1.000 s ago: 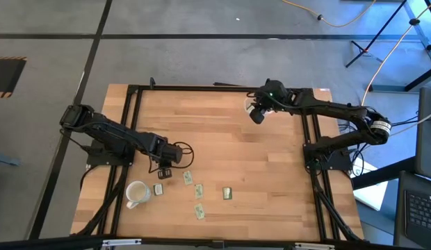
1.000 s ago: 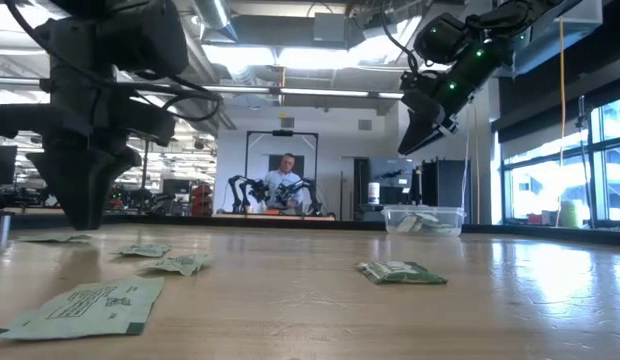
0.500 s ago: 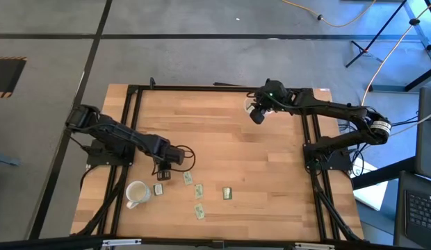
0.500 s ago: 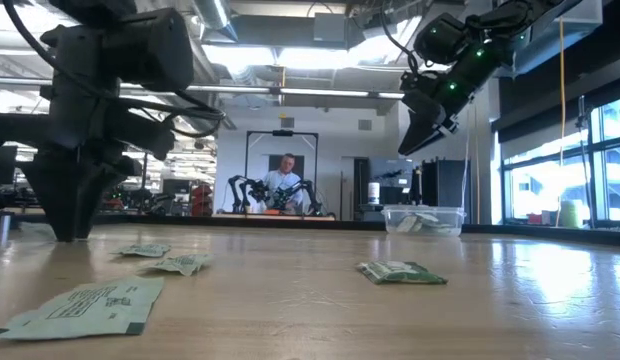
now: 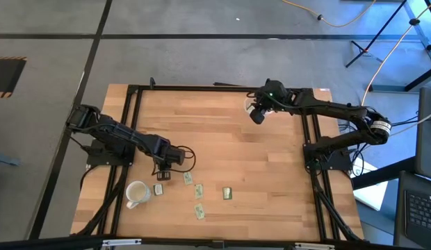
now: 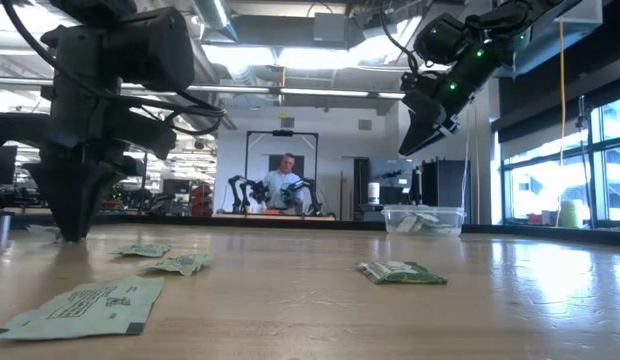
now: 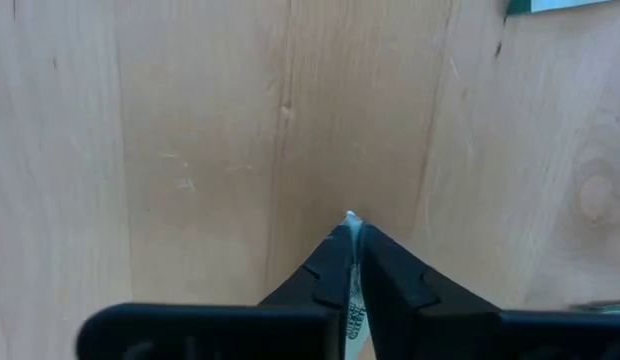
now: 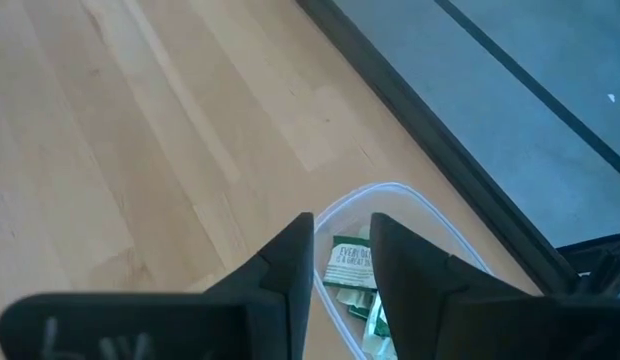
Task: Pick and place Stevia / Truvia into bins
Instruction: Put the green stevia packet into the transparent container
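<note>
Barely visible, a sachet [image 7: 352,262] edge sat pinched in the closed left gripper [image 7: 351,232]; right gripper [image 8: 342,262], slightly parted and empty, hung above the tub [image 8: 415,205].

The small flat paper sachets [image 5: 194,192] lie scattered on the near left part of the wooden slatted table [image 5: 222,149], just right of the handled mug [image 5: 136,193]. One sachet [image 5: 228,193] lies farther right, apart from the others. The left gripper [image 5: 163,174] stands down at the tabletop behind the mug, among the sachets. The shallow plastic tub with rounded corners [image 8: 390,262] sits at the far edge, sachets inside it, with the right gripper [image 5: 256,115] above it.
</note>
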